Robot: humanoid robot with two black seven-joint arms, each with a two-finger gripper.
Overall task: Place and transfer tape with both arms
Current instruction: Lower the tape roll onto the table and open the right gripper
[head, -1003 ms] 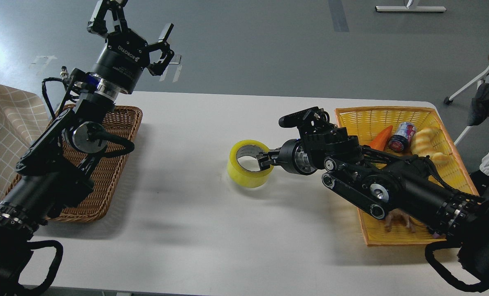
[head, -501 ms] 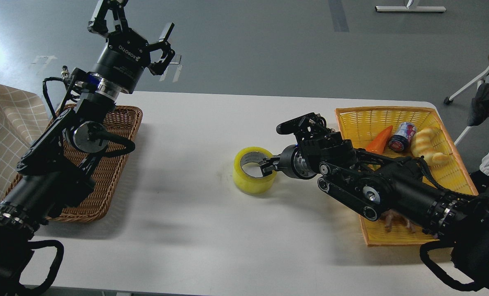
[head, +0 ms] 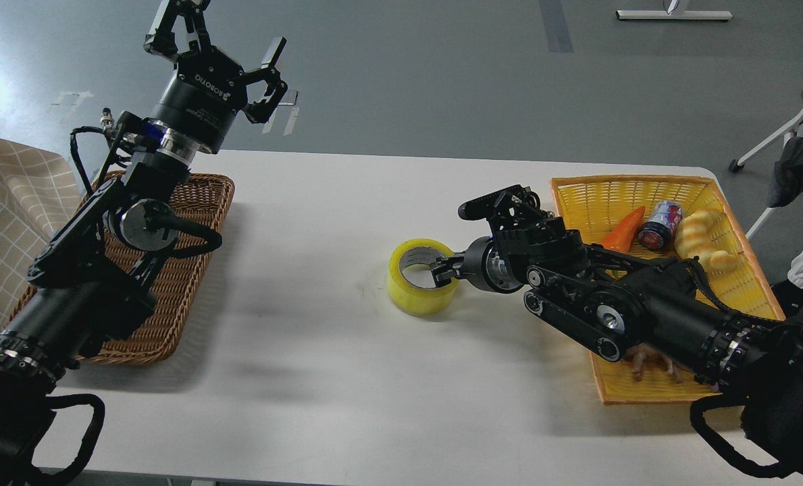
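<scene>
My right claw (head: 444, 271) pinches the translucent yellow packing tape roll's (head: 420, 287) near wall on the tabletop (head: 320, 337); shallow grip might slip. Left claw (head: 222, 40) hangs released.

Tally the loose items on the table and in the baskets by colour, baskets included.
Yellow: 3 - tape, yellow basket, bread-shaped toy
Orange: 1 - carrot-shaped toy
Brown: 1 - wicker basket
Multicoloured: 1 - can
Pinkish: 1 - item partly hidden under the right arm, kind unclear
Total: 7
</scene>
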